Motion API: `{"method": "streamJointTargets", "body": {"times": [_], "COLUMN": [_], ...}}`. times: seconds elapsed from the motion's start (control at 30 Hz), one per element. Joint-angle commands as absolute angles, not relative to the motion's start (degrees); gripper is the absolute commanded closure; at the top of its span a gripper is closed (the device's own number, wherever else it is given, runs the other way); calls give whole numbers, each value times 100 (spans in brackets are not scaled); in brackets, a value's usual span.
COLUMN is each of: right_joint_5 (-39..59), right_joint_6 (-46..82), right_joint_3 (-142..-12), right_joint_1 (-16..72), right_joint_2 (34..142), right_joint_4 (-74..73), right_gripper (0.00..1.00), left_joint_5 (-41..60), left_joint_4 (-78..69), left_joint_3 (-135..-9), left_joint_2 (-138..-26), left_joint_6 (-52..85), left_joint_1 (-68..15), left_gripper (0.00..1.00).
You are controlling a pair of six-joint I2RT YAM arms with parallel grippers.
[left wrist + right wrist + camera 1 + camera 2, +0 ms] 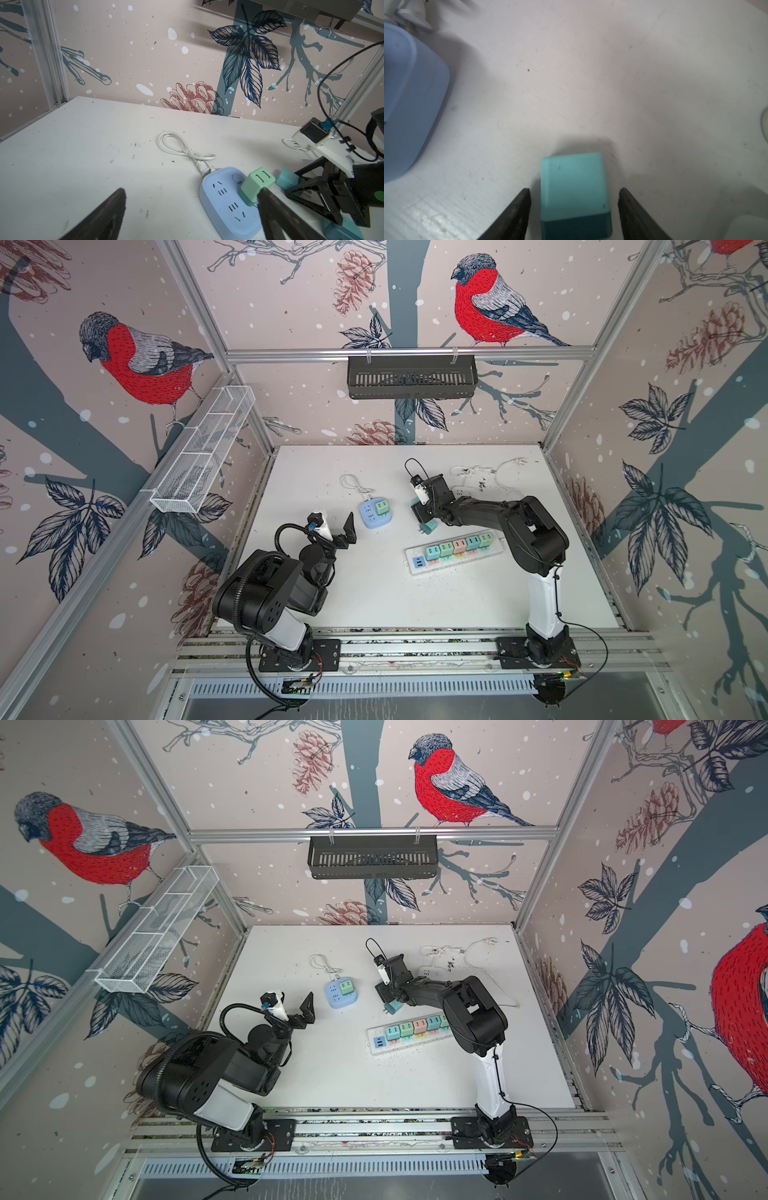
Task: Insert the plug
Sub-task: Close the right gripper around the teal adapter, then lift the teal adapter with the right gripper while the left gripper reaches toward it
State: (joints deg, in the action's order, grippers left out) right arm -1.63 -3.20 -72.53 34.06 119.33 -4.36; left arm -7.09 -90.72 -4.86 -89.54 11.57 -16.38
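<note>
Right wrist view: teal plug lies on its side on the tabletop, and the right gripper straddles it with a visible gap on each side, so it is open and not clamped yet. The straddle looks like the setup for a side pinch on the flat faces. In both top views the plug sits to the right of the blue socket block, not touching it, with a second teal plug between it and the long white power strip. Its prongs point sideways along the tabletop, so my guess is it has to be turned prongs-down after the lift. The left gripper is wide open, holds nothing and hovers just beside the blue block, probably to brace it during the push. A green adapter already fills one socket of the block, but the left wrist view shows free slots next to it, so that is the likely target. The long strip carries a row of five adapters, and I can't tell if any socket there is free. Obstacles: the green adapter crowds the free slots, and the block's looped cord lies behind it. Loose white cables at the back are well clear.
</note>
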Motion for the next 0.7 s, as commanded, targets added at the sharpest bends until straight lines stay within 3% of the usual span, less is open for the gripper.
{"method": "streamJointTargets", "body": {"times": [0.0, 0.13, 0.4, 0.47, 0.6, 0.67], "right_joint_5": [-5, 31, 150, 141, 143, 151], "right_joint_6": [-330, -351, -398, -411, -411, -404], "right_joint_3": [-7233, -7244, -6899, -6743, -6364, -6064], "right_joint_1": [3376, 3379, 3366, 3349, 3315, 3313], "right_joint_2": [11996, 11988, 11502, 11271, 10743, 10436], "right_joint_4": [-202, -152, -617, -820, -1356, -1736], "right_gripper": [34, 46, 57, 62, 65, 68], "left_joint_5": [-678, -678, -1204, -1249, -1807, -1691], "left_joint_4": [-9836, -9838, -9751, -8853, -4286, -2847], "left_joint_3": [-515, -519, -309, -499, -2368, -3120], "left_joint_2": [-8947, -8954, -8383, -7756, -6706, -6642], "left_joint_6": [1117, 1116, 1449, 1643, 1907, 1979], "left_joint_1": [-1635, -1636, -1649, -1653, -1699, -1705], "left_gripper": [2, 2, 2, 2, 2, 2]}}
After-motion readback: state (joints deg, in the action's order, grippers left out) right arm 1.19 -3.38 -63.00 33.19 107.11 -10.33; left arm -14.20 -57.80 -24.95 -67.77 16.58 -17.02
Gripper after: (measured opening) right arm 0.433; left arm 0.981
